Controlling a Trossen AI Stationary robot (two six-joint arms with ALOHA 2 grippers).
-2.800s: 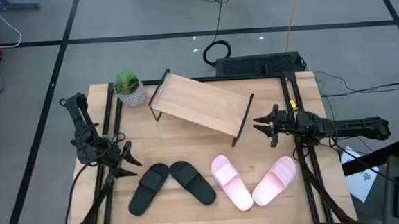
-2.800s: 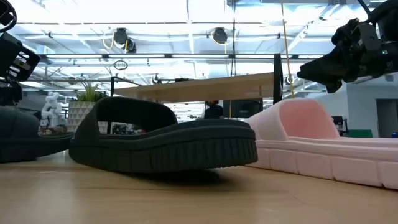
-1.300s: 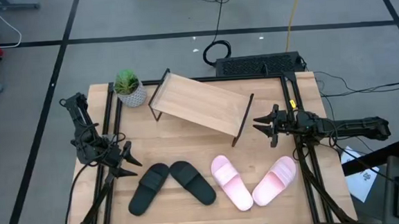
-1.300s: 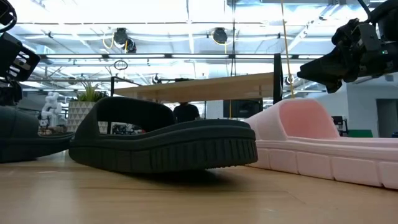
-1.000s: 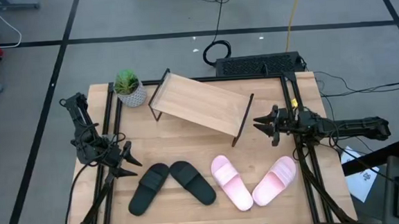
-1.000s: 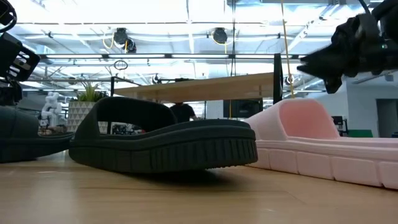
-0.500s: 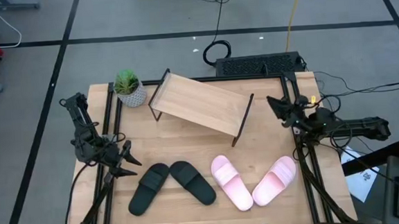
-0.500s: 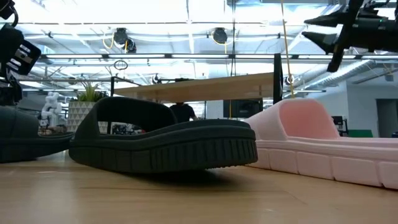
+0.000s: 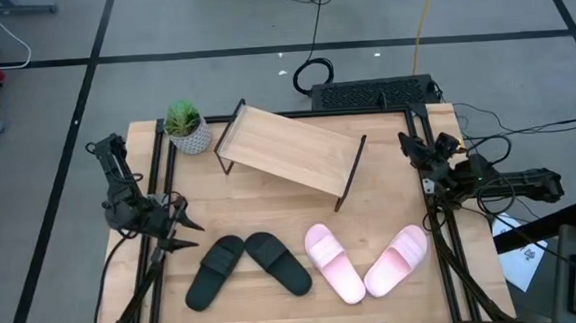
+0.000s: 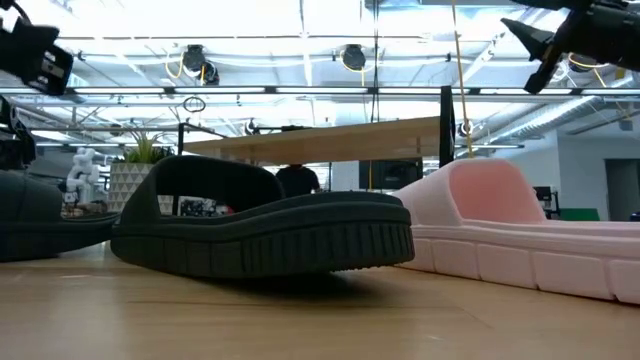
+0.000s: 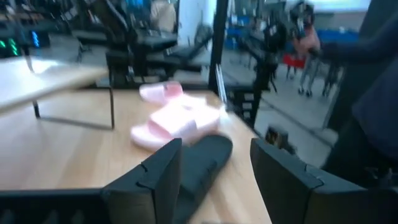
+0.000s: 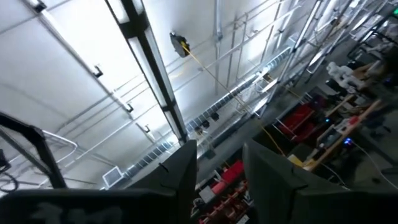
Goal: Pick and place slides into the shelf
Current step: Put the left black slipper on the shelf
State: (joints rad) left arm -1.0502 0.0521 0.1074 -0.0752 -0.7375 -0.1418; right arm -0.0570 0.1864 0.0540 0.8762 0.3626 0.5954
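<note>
**Right gripper lifted and turned; all four slides on the desk**

Since the earlier frames the right gripper [image 9: 408, 143] has risen and swung away from the shelf [image 9: 289, 151], toward the far right corner of the desk [image 9: 372, 216]; its wrist view now looks up at the ceiling. Its fingers are spread, holding nothing. The left gripper [image 9: 184, 235] has stayed at the left side of the desk, just beside the black pair, its fingers also spread and empty.

The shelf stands at the far middle of the desk, its long axis slanted from far left to nearer right, with nothing on it. The slides lie in a row along the near edge. The two black slides [image 9: 244, 267] make an inverted V, their far ends close together and their near ends spread apart. The two pink slides [image 9: 364, 263] make a V, meeting at the near end. A potted plant [image 9: 186, 127] stands near the shelf's left end.
</note>
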